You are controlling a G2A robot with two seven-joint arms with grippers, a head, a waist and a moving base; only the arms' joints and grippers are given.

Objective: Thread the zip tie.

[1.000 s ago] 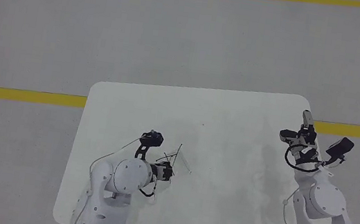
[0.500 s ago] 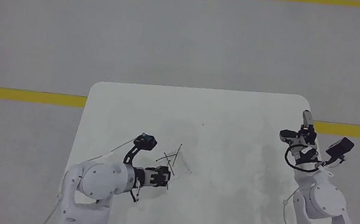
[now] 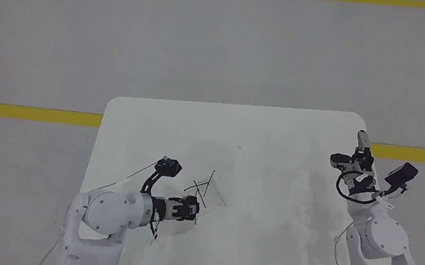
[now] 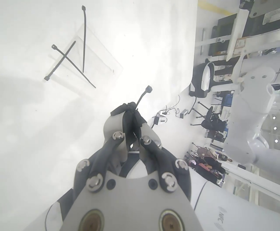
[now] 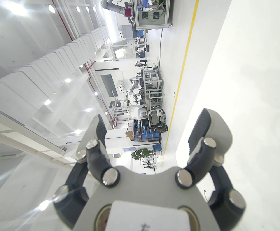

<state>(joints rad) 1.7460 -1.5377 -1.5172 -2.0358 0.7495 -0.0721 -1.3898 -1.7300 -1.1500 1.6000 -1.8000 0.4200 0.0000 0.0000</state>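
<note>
Left pincer [image 4: 131, 110]: clamped shut on a black zip tie [image 4: 143, 95]. The tie's square head sticks out past the fingertips, raised off the white tabletop [image 4: 32, 131].
Clear plastic [image 4: 102, 59]: a flat see-through rectangle lying on the tabletop just beyond the left pincer. I cannot tell whether it is a pouch or a sheet.
Its contents: three loose black ties. Two are crossed in an X [image 4: 67, 63] and a third, straight tie [image 4: 84, 39] lies beside them. I cannot tell whether they lie inside the plastic or on top of it.
Change: over the last second the left arm's elbow has swung out toward the tabletop's left edge, while its pincer has stayed near the loose ties. The right arm has not moved.
Left arm pose: low over the near-left part of the tabletop, with the forearm pointing toward the middle.
Right pincer [image 5: 152, 122]: spread wide and empty. It sits at the tabletop's right edge, well apart from the ties, pointing away from the robot.
</note>
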